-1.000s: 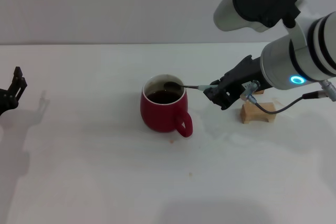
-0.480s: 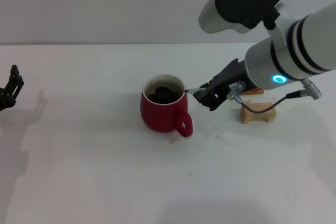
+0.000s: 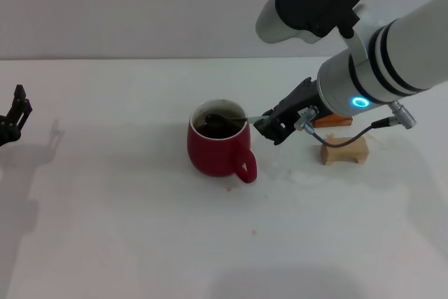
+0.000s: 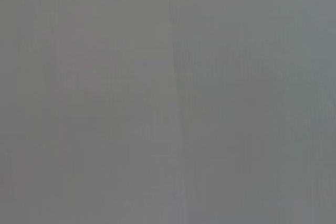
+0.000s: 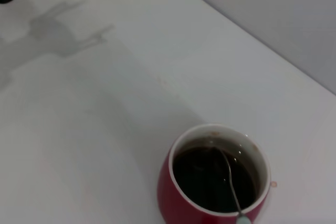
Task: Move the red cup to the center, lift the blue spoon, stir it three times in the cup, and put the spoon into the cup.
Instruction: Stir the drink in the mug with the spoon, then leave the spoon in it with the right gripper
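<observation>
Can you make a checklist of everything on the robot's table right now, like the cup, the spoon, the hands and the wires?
Surface: white table, with small reddish specks near the cup's handle.
Red cup: upright mid-table, handle toward the camera, dark liquid inside.
Blue spoon: bowl dipped in the liquid, neck over the rim, pale handle end in the right gripper.
Clutter: tan wooden block to the cup's right; orange-brown block behind it, partly hidden by the arm.
Right gripper: shut on the spoon, just right of the cup.
Left gripper: parked at the table's far left edge, holding nothing.
Cables: grey cable looping from the right wrist.
Surroundings: plain grey wall.
</observation>
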Controlling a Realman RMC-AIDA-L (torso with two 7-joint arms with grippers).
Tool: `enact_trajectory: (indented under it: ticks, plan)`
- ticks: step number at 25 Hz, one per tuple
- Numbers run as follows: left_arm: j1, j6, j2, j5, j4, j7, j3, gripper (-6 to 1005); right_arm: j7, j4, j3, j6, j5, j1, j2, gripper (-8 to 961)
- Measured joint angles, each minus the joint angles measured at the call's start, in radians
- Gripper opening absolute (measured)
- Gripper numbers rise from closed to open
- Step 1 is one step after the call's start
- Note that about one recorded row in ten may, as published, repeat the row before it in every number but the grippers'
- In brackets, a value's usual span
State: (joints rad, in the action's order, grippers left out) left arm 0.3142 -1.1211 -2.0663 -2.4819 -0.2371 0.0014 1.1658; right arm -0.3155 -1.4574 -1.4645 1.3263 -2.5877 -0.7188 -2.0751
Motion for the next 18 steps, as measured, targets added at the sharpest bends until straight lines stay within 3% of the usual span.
enact_trajectory:
  ticks: [18]
  plan:
    - [0.007,0.01,0.0,0.0,0.004,0.0,0.0,847,-0.014,0.018,-0.023,0.004,-0.008,0.014,0.003,154]
